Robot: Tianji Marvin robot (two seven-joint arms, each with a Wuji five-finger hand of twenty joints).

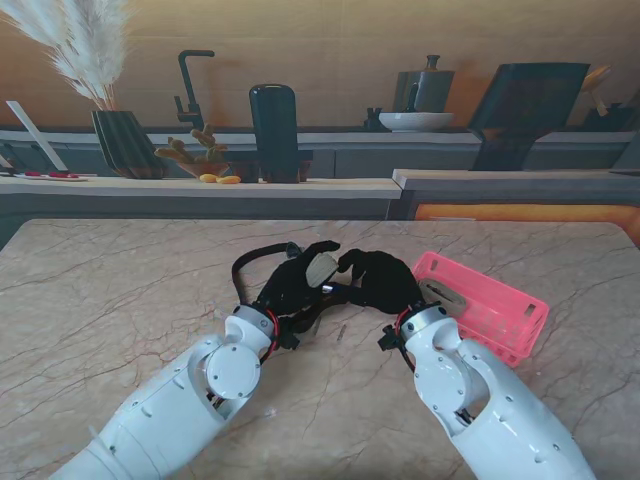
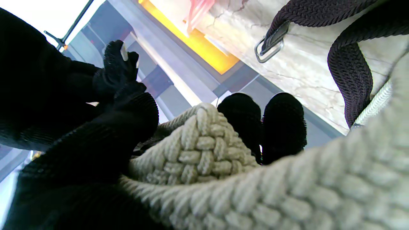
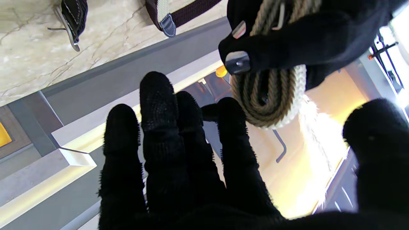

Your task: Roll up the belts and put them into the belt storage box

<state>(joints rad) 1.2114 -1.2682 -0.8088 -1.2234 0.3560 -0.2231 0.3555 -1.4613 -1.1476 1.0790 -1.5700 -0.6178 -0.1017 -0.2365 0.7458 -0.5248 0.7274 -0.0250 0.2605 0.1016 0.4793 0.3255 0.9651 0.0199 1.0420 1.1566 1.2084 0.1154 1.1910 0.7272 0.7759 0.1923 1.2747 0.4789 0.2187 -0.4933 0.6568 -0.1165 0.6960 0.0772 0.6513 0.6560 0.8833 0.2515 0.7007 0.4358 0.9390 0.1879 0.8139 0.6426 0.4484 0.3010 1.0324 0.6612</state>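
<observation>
We hold the cream woven belt (image 1: 318, 268) in our left hand (image 1: 297, 283), fingers curled round its rolled coil — the right wrist view shows the coil (image 3: 271, 95) pinched under a black-gloved finger, the loops stacked tight. In the left wrist view the braided cream band (image 2: 198, 143) fills the foreground, wrapped against our palm, with two fingertips (image 2: 282, 124) showing past it.

Our right hand (image 1: 378, 280) sits just beside the left, near the middle of the marble table (image 1: 120, 290). Its fingers (image 3: 159, 127) are stretched out and apart, holding nothing, with the coil close in front of them.

A dark belt (image 1: 255, 262) loops out from under our left hand on the table, farther from us and to the left; its metal buckle (image 2: 268, 48) lies flat on the marble.

The pink belt storage box (image 1: 485, 305) rests on the table just to the right of our right hand — apart from the cream coil.
</observation>
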